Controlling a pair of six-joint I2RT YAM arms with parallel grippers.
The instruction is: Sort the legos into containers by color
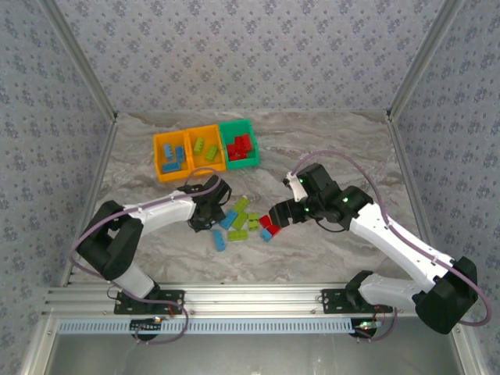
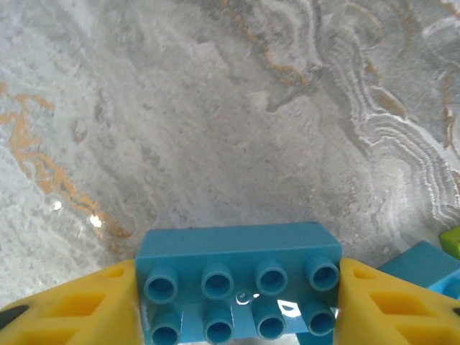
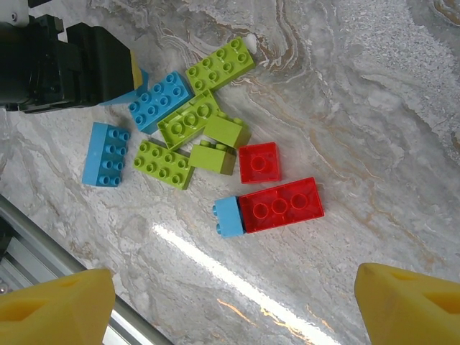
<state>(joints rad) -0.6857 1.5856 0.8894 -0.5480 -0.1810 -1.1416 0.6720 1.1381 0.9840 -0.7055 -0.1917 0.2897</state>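
Legos (image 1: 241,222) less than half sorted. Bins (image 1: 173,176), upper centre of top view, hold blue, green and red separately. About ten loose mid-table. Right gripper (image 3: 230,302) gapes wide above red bricks (image 3: 280,205). Left gripper (image 2: 241,298) clamps blue brick (image 2: 241,251), bottom of its view.

You've got a grey marbled table (image 1: 336,141): three joined bins (image 1: 173,176) at the far side, loose blue, green and red legos (image 1: 239,221) clustered mid-table.

Grey marbled tabletop (image 1: 328,148) with orange veins, enclosed by pale floral-patterned walls (image 1: 250,47); an aluminium rail (image 1: 250,297) lines the near edge
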